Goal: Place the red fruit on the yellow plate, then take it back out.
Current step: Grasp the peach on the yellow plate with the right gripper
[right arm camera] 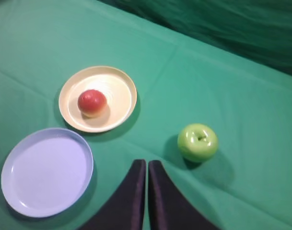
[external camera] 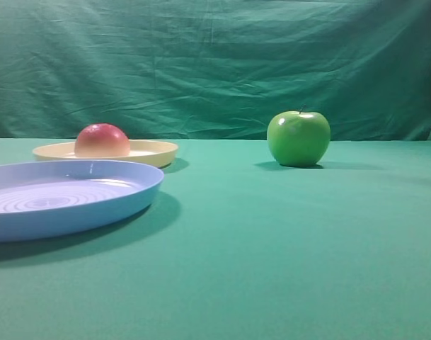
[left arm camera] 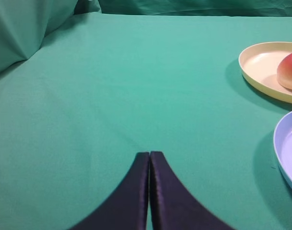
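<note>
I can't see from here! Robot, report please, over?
Both claws, left and right, shut, empty. Red fruit on yellow plate. Nothing blocking it.

The red fruit [external camera: 102,140] sits in the yellow plate [external camera: 155,152], off its centre toward the plate's left side in the exterior high view. That plate lies toward the surface's [external camera: 272,248] back-left. Just in front of it (apart from it, as the right wrist view shows) lies the larger plate [external camera: 66,205], at the left edge. The apple [external camera: 298,138] stands alone to the right, well apart from both plates, toward the back edge.
</note>
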